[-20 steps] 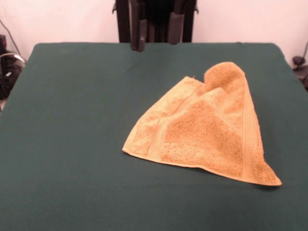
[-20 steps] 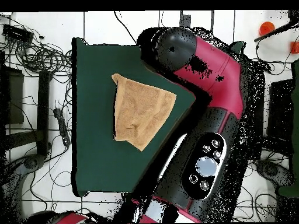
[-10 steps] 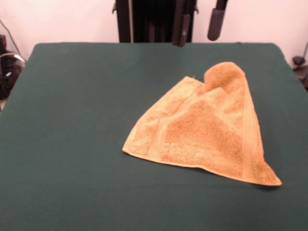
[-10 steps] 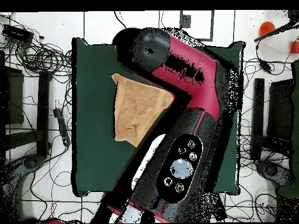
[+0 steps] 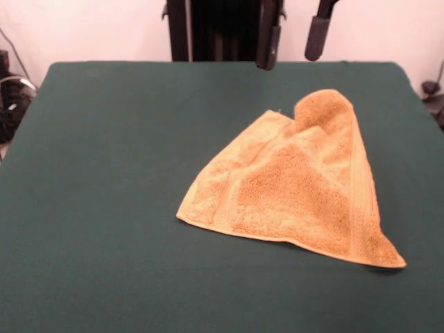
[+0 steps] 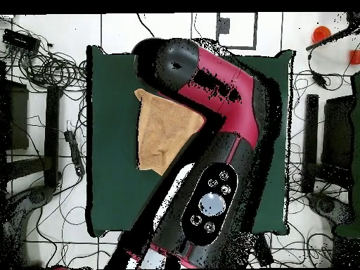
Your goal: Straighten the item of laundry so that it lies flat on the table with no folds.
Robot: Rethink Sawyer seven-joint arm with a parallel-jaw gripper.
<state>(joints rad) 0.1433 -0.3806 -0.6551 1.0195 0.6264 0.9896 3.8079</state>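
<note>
The item of laundry (image 5: pixel 298 187) is a golden tan-orange terry towel lying crumpled on the right half of the dark green table (image 5: pixel 104 173). One part is folded over, and a hump stands up at its far end. My gripper (image 5: pixel 291 40) hangs above the table's far edge, just behind that hump. It is open, its two black fingers (image 5: pixel 268 43) are well apart, and it holds nothing. From overhead, the red arm (image 6: pixel 211 84) covers one side of the towel (image 6: pixel 160 133) and hides the gripper.
Cables and dark equipment (image 6: pixel 42 63) lie on the floor around the table (image 6: pixel 112 190). More cables (image 5: pixel 10 97) show at the left edge of the front view. A small orange object (image 6: pixel 321 32) sits on the floor off one corner.
The gripper has moved right along the far edge to a spot behind the towel's hump, and its fingers are still as wide open. From overhead, the arm swung across over the towel. The towel has not moved.
</note>
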